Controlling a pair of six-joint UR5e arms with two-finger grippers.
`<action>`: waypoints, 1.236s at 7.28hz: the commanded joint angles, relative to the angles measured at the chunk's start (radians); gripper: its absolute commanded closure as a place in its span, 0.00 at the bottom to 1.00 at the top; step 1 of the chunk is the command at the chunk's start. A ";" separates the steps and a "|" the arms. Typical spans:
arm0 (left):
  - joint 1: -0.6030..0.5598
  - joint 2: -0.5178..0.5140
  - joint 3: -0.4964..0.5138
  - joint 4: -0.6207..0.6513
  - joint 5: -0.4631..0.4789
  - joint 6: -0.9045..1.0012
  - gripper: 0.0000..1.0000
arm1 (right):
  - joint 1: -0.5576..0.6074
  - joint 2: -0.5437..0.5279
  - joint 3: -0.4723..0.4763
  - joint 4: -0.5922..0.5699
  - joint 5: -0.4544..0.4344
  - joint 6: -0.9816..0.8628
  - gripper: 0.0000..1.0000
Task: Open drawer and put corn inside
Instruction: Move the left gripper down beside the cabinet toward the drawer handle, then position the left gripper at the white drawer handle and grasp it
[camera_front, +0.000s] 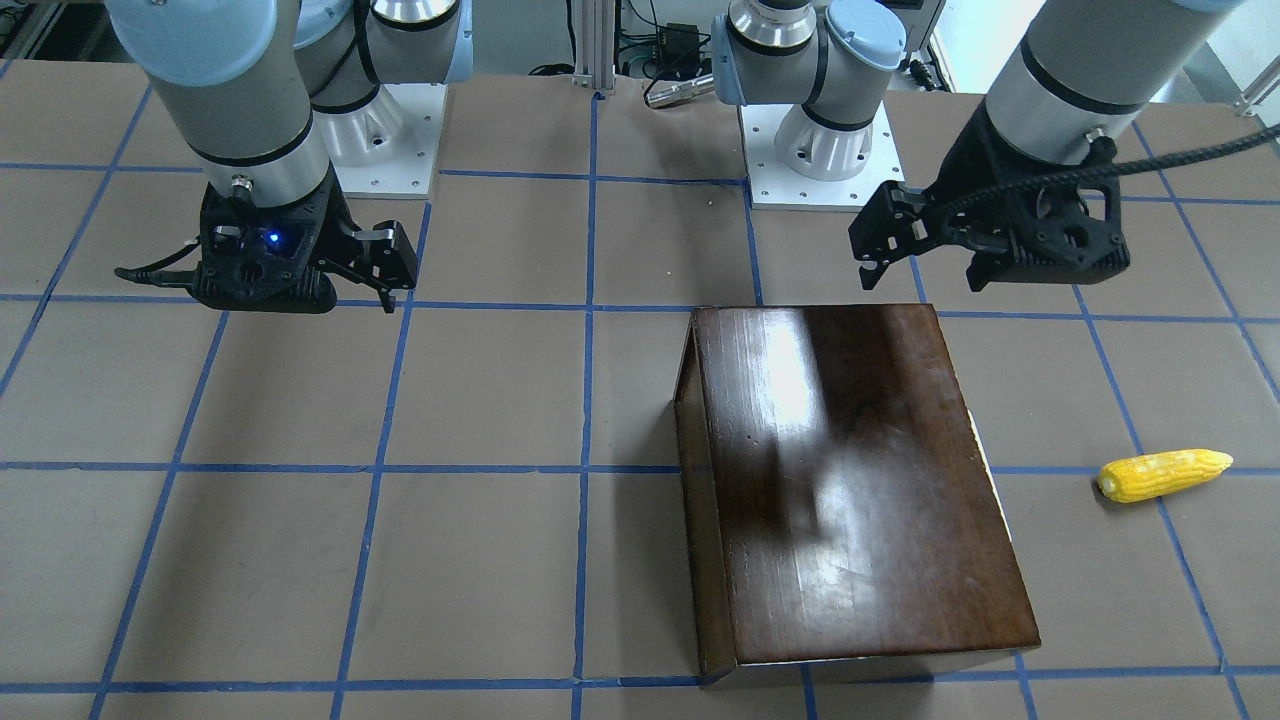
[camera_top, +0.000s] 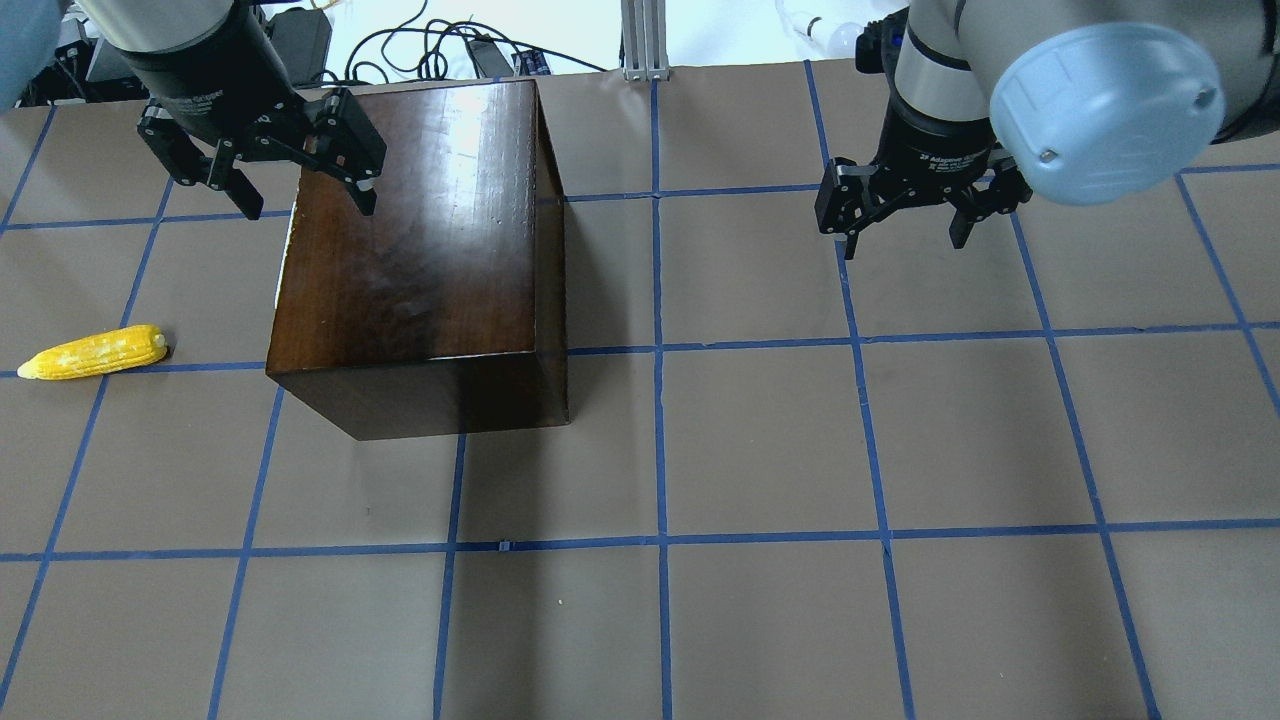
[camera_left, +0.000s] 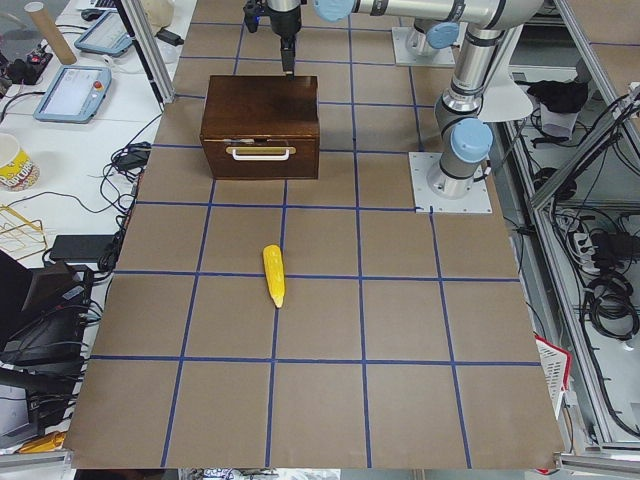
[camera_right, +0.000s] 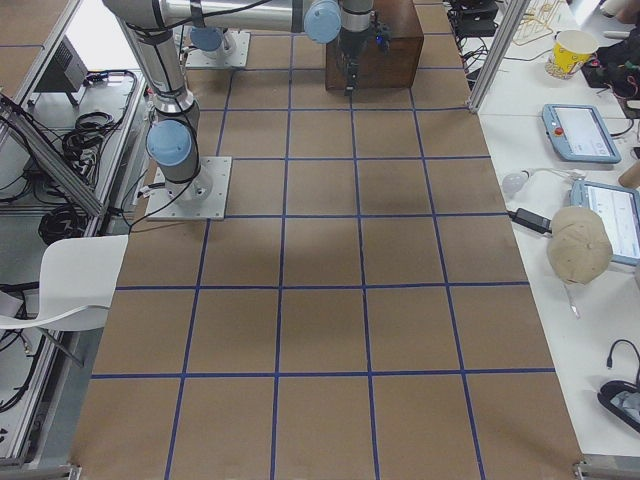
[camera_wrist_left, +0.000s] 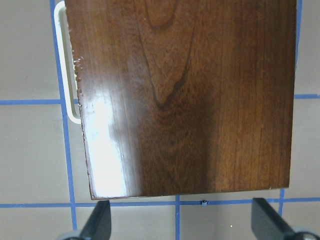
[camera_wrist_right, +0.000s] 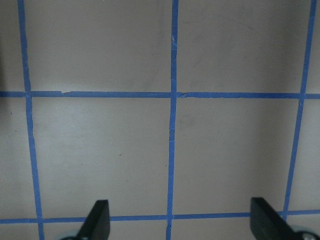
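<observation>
The glossy dark-brown wooden box (camera_top: 420, 250) stands on the table's left half. Its drawer (camera_left: 260, 162) is closed; the dark front panel with a white handle (camera_left: 260, 152) faces the table's left end. The handle also shows in the left wrist view (camera_wrist_left: 62, 65). The yellow corn (camera_top: 95, 352) lies on the table left of the box, apart from it, but right of it in the front-facing view (camera_front: 1165, 474). My left gripper (camera_top: 305, 195) is open and empty above the box's far left corner. My right gripper (camera_top: 903, 235) is open and empty over bare table on the right.
The table is brown with a blue tape grid. The two arm bases (camera_front: 380, 130) (camera_front: 825, 150) stand on the robot's side. An aluminium post (camera_top: 640, 40) and cables lie past the far edge. Tablets (camera_left: 70, 90) sit on a side bench.
</observation>
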 joint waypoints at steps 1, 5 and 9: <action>0.116 -0.035 0.008 0.001 -0.029 0.125 0.00 | 0.000 0.000 0.000 -0.001 0.000 0.000 0.00; 0.285 -0.147 0.002 0.041 -0.119 0.276 0.00 | 0.000 0.000 0.000 -0.001 0.000 0.000 0.00; 0.334 -0.239 -0.010 0.095 -0.181 0.330 0.00 | 0.000 -0.001 0.000 -0.001 0.000 0.000 0.00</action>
